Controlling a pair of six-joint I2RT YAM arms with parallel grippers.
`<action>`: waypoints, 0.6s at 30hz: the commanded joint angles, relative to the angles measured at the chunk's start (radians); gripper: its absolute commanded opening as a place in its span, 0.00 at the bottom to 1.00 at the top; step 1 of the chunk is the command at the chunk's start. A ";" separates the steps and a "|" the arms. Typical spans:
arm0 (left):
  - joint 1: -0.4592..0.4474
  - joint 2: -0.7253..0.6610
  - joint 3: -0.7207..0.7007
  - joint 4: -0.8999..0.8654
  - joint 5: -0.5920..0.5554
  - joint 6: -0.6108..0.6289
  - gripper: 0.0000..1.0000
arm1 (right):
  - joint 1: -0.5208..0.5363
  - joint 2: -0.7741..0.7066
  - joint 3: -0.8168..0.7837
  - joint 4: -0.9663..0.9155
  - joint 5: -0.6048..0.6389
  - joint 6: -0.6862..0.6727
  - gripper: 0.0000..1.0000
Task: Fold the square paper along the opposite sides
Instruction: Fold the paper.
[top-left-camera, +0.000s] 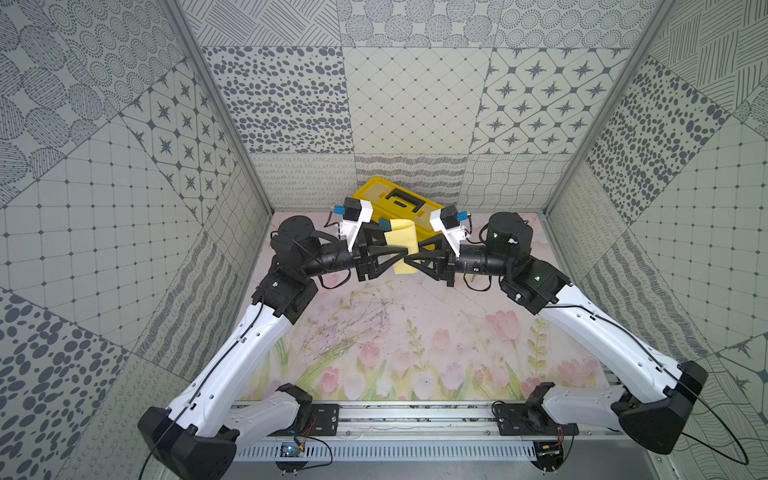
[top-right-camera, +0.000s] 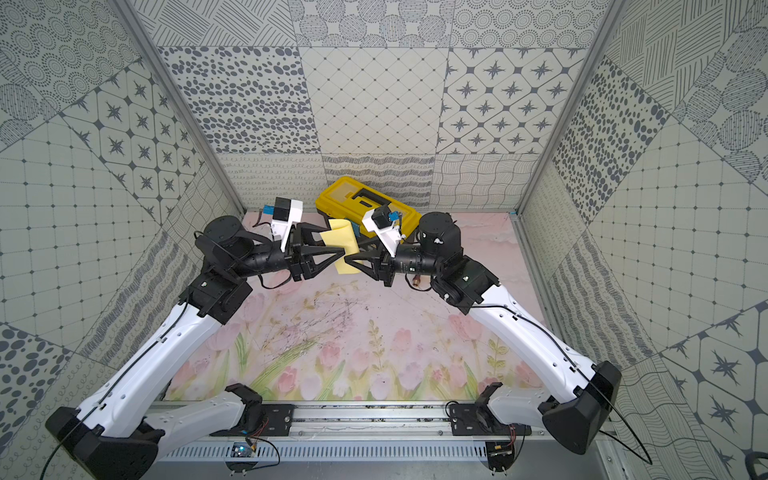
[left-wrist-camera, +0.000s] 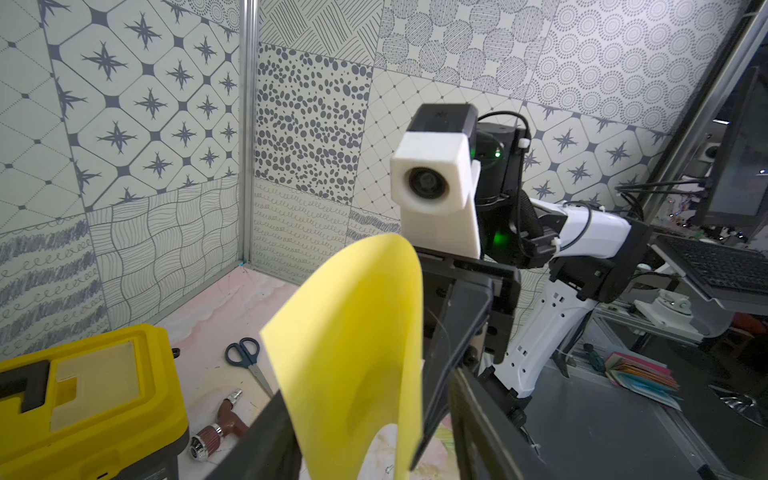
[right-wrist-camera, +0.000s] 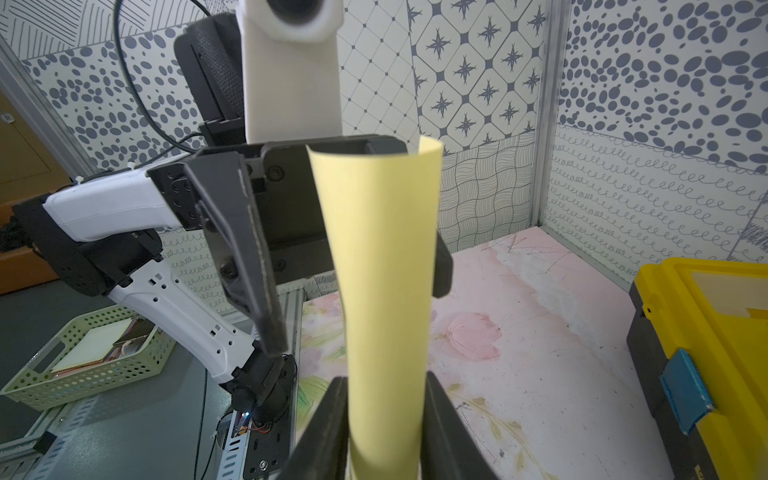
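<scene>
The square paper (top-left-camera: 401, 245) (top-right-camera: 343, 245) is a pale-yellow sheet held in the air and curled into a loose roll, above the far middle of the floral table. My right gripper (right-wrist-camera: 384, 380) (top-left-camera: 411, 255) is shut on the paper (right-wrist-camera: 386, 270), one finger pressing each side of the curl. My left gripper (left-wrist-camera: 370, 386) (top-left-camera: 401, 255) faces it from the other side. It is open, with its jaws standing wide on either side of the paper (left-wrist-camera: 353, 353). One of its fingers (right-wrist-camera: 249, 249) shows well apart from the sheet.
A yellow-and-black toolbox (top-left-camera: 390, 195) (left-wrist-camera: 83, 395) (right-wrist-camera: 715, 311) sits at the back of the table behind both grippers. Scissors (left-wrist-camera: 249, 361) and a brown-and-chrome fitting (left-wrist-camera: 220, 424) lie on the mat next to it. A green basket (right-wrist-camera: 83, 357) sits off the table.
</scene>
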 joint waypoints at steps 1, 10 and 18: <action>-0.003 -0.007 0.003 0.045 0.031 0.010 0.73 | 0.006 -0.034 -0.014 0.049 -0.013 -0.018 0.32; -0.003 -0.029 0.006 0.035 0.101 0.025 0.86 | -0.018 -0.035 -0.010 0.051 -0.105 -0.051 0.32; -0.003 -0.056 0.019 0.024 0.269 0.052 0.97 | -0.111 -0.046 -0.004 0.081 -0.316 -0.066 0.32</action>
